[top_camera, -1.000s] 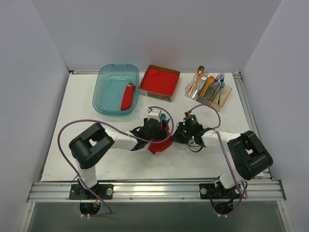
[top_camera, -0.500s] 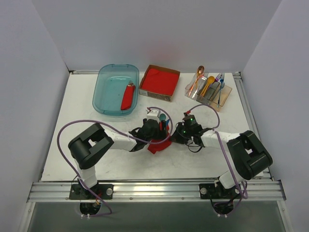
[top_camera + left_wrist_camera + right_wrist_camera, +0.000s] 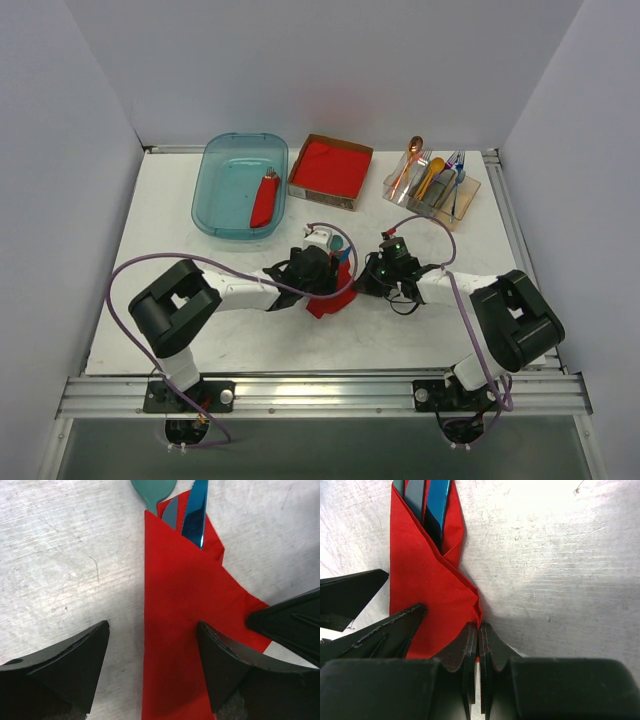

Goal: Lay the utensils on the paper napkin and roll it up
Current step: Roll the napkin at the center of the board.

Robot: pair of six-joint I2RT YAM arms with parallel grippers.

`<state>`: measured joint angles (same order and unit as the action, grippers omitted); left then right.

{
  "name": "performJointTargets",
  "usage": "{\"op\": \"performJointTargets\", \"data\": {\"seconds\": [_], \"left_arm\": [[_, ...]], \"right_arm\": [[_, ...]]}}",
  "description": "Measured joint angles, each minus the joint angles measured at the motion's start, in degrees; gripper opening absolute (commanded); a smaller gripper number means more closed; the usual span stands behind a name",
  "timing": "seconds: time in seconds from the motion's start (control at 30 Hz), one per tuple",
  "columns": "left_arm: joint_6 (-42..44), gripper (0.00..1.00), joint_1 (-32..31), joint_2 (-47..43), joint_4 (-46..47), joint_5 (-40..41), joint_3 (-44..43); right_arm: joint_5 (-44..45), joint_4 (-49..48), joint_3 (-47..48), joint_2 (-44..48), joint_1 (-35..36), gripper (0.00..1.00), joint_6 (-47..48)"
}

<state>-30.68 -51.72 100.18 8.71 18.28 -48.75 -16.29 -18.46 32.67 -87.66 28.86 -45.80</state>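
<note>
The red paper napkin (image 3: 185,610) lies folded into a narrow wrap at the table's middle (image 3: 328,297). The teal spoon (image 3: 152,487) and the blue piece (image 3: 196,510) stick out of its far end. My left gripper (image 3: 152,652) is open just above it. One finger is over bare table and the other finger (image 3: 225,665) is over the napkin. My right gripper (image 3: 479,629) is shut on the napkin's (image 3: 425,595) crumpled right edge, beside the left gripper. The blue piece (image 3: 437,505) shows in the right wrist view too. In the top view both grippers, left (image 3: 322,268) and right (image 3: 372,274), flank the napkin.
A teal bin (image 3: 225,190) at the back left holds a rolled red bundle (image 3: 265,200). A cardboard box with a red stack (image 3: 330,168) stands behind the grippers. A clear organizer (image 3: 432,188) with an orange spoon (image 3: 412,150) and other cutlery stands at the back right.
The left arm's elbow has swung left and lower, and its gripper has shifted slightly to the left. The right gripper has stayed on the napkin's edge.
</note>
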Motion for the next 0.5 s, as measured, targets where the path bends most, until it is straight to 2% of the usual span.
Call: {"op": "performJointTargets", "data": {"seconds": [0.27, 0.5], "left_arm": [[3.2, 0.81, -2.0, 0.2, -8.4, 1.9, -3.3], [4.4, 0.85, -2.4, 0.0, -11.0, 1.8, -3.9]], "right_arm": [[-0.1, -0.2, 0.0, 0.0, 0.0, 0.00, 0.8], [-1.0, -0.2, 0.0, -0.2, 0.0, 0.00, 1.0]]}}
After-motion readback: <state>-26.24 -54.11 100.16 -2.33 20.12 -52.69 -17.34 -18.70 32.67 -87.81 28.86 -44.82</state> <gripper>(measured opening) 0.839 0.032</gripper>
